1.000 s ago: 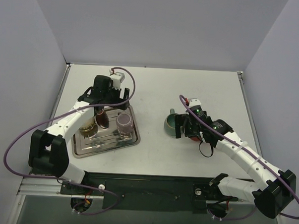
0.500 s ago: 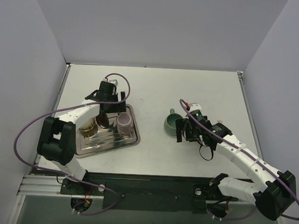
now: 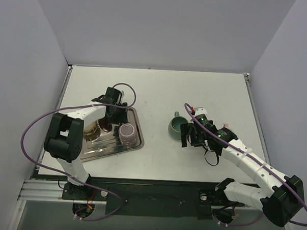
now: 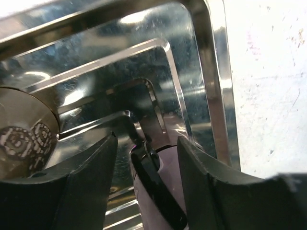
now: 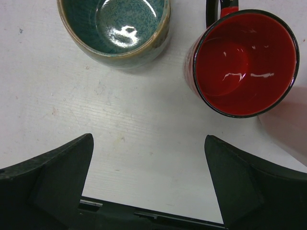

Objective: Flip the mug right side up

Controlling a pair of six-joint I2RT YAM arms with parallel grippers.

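The right gripper is spread wide and holds nothing. Ahead of it on the table stand two mugs, open side up and both empty. The red mug is off the right finger, its black handle pointing away. The green mug is off the left finger, near the red mug but not touching it.

The left gripper hangs low in the tray, its fingers parted and clamping nothing. The pink mug lies between them, its black handle nearest the camera. Which way up it sits, I cannot tell. A brown cup stands just outside the left finger, its contents hidden.
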